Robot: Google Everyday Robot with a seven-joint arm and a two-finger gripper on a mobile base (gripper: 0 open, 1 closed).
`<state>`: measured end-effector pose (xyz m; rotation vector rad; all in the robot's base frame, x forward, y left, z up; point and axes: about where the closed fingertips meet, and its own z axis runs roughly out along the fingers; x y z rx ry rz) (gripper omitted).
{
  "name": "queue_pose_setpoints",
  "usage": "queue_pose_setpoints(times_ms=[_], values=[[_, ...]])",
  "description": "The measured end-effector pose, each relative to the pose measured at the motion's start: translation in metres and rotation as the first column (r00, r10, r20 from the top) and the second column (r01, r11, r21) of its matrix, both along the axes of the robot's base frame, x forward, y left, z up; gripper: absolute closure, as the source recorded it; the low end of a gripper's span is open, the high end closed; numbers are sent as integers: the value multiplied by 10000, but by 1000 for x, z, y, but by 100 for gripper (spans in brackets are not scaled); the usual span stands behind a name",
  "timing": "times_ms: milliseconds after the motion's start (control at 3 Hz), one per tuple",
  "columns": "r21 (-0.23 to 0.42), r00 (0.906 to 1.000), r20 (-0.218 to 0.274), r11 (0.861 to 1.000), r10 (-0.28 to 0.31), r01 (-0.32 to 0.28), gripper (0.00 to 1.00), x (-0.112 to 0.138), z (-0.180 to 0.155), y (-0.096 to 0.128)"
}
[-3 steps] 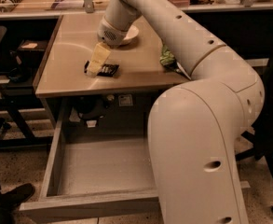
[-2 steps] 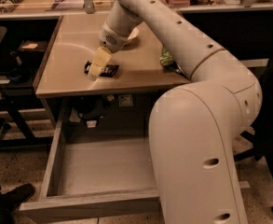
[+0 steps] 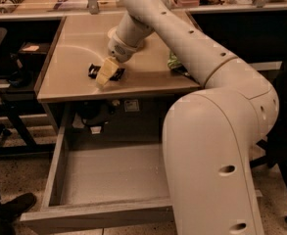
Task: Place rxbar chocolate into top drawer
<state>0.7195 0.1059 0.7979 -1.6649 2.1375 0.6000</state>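
Note:
The rxbar chocolate (image 3: 92, 71) is a small black bar lying on the tan table top (image 3: 74, 48) near its front edge. My gripper (image 3: 106, 73) is pale yellow, points down and sits right over the middle of the bar, hiding part of it. The bar's black ends show on both sides of the gripper. The top drawer (image 3: 108, 175) is pulled out below the table. Its flat grey bottom holds nothing and its long front panel (image 3: 94, 217) faces the camera.
A green snack bag (image 3: 174, 62) lies on the table's right side, partly behind my arm. A white bowl (image 3: 112, 34) stands behind my wrist. My large white arm (image 3: 211, 146) covers the drawer's right part. A chair base (image 3: 6, 131) stands at left.
My gripper has come down a little onto the bar. The bar still lies at the same place on the table. The drawer has not moved.

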Motion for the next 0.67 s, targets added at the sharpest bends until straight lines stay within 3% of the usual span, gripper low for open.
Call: queue_pose_setpoints(times_ms=[667], values=[[10,10000,6,10000,-5,5,65,0,3,1]])
